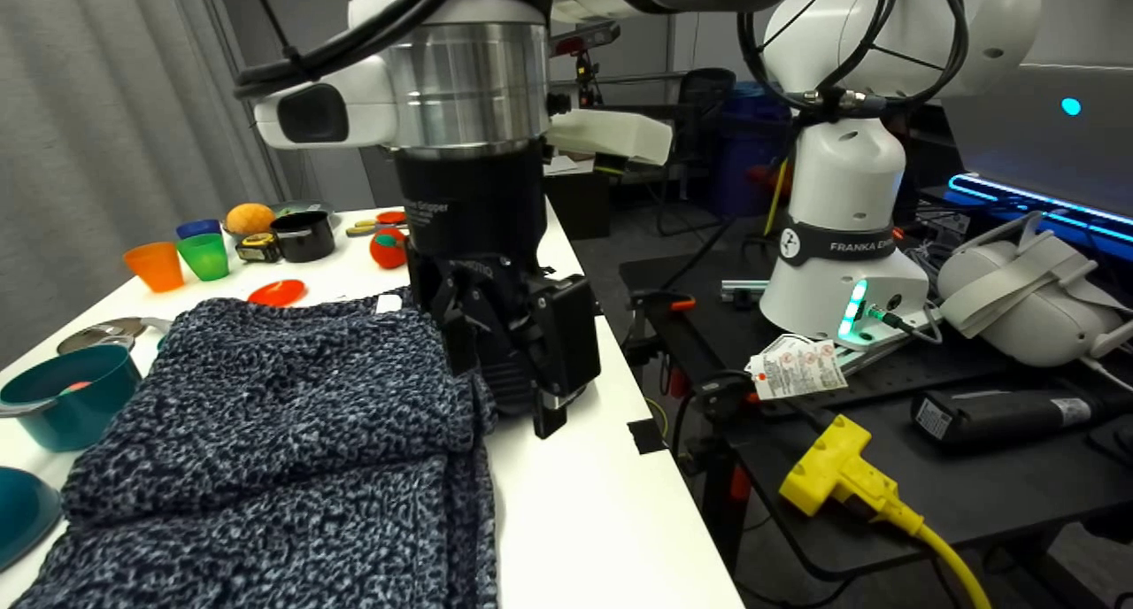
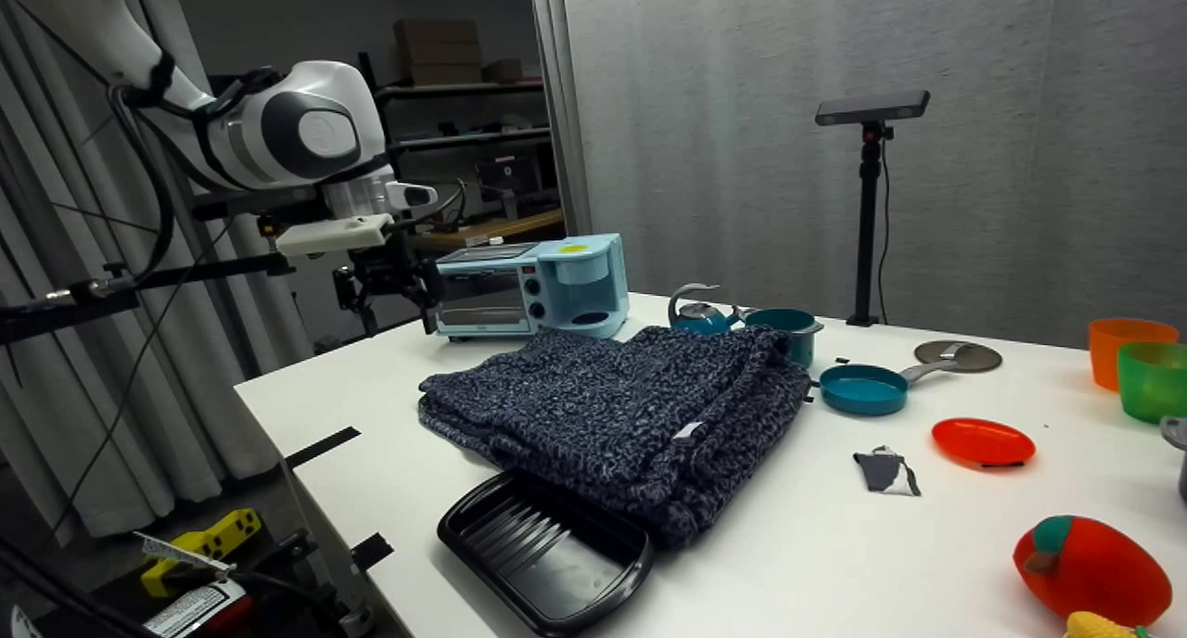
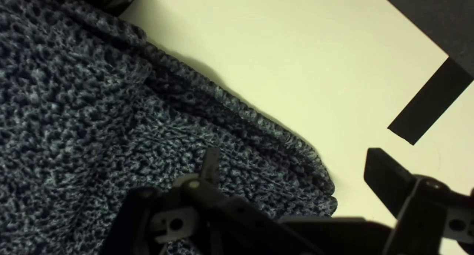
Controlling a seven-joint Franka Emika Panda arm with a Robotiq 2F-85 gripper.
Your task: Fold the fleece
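Folded fleece (image 1: pixel 283 414), navy speckled with grey, filled the lower left of the frame in an exterior view, resting in layers on the table (image 1: pixel 611 547). Found in that frame alone were the arm's base (image 1: pixel 832 246) and a headset (image 1: pixel 1009 317) at right, and an orange (image 1: pixel 250 218) and a tape measure (image 1: pixel 258 248) at upper left. In an exterior view the fleece occupied the centre, its white label (image 2: pixel 687 430) facing the viewer; the tray (image 2: pixel 556 564) lay at lower centre by the fleece's near edge, contact unclear, while the oven (image 2: pixel 529 295), visible only there, stood at centre left. Beyond the fleece showed a kettle (image 2: pixel 702 319), and right of centre a pan (image 2: pixel 862 389). The wrist view gave the fleece's layered edge from above, running from upper left to lower right, with a strip of tape (image 3: pixel 429 101) at right and a dark part of the tray at top left. Along the bottom of that view the gripper (image 3: pixel 293 162) had its jaws spread wide, one over the fleece, one over bare table. In an exterior view its fingers (image 2: pixel 429 286) hung above the table, clear of the fleece, with only air between them.
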